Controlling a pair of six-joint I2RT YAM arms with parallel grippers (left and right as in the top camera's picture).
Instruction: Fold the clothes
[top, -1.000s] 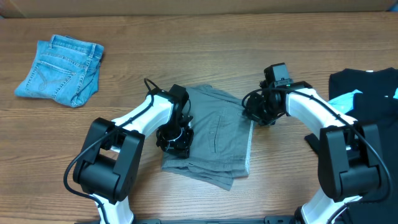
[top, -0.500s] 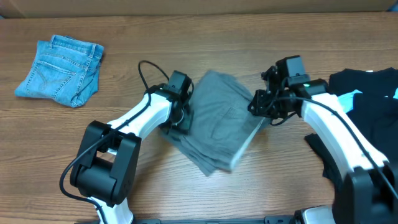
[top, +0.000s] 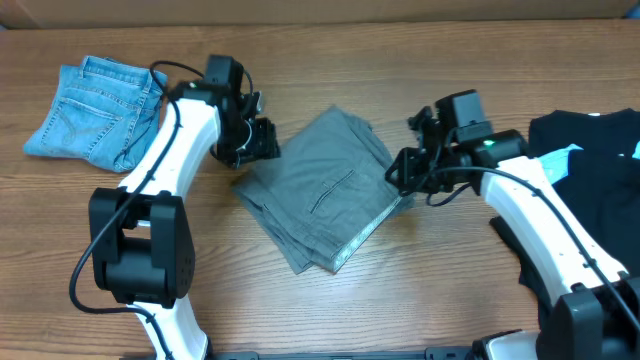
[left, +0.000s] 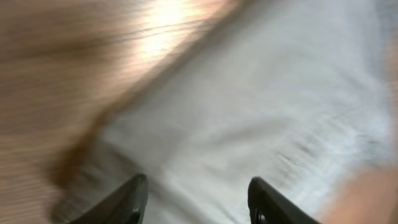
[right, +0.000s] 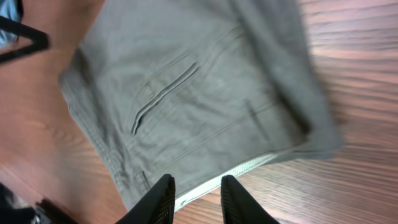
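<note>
Grey-khaki shorts (top: 325, 190) lie folded at table centre, set diamond-wise. Long axis runs roughly 2-to-8 o'clock, pale lining edge faces 4. Denim shorts (top: 95, 110) at 10 and black garments (top: 590, 150) at 3 show in overhead only. Left gripper (top: 262, 142) sits at the shorts' 10 o'clock corner, fingers spread, empty. Right gripper (top: 400, 172) is at their 3 o'clock edge, can't tell if it's pinching. Left wrist view is blurred.

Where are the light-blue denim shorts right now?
In the overhead view, the denim shorts lie at the far left of the table, left of the left gripper.
</note>
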